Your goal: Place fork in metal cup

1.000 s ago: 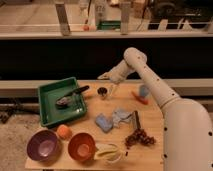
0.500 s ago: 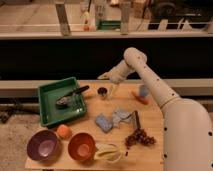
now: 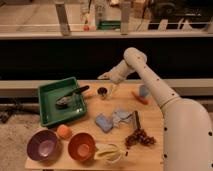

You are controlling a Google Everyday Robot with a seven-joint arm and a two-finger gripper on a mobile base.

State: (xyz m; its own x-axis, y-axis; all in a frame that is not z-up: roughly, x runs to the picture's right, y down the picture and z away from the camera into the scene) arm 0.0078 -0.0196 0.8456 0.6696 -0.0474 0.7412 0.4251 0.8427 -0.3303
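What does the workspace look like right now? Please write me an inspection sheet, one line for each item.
Surface: wooden table, crowded with things.
Job's things: metal cup stands upright, just right of the green tray; the fork cannot be made out clearly.
Clutter: dark utensil in the tray; purple bowl, orange bowl, orange fruit, blue sponge, grapes.
Grippers: gripper hovers above the metal cup, not touching it.
Cables: nothing seen.
Surroundings: dark wall behind the table, floor with some objects beyond it.
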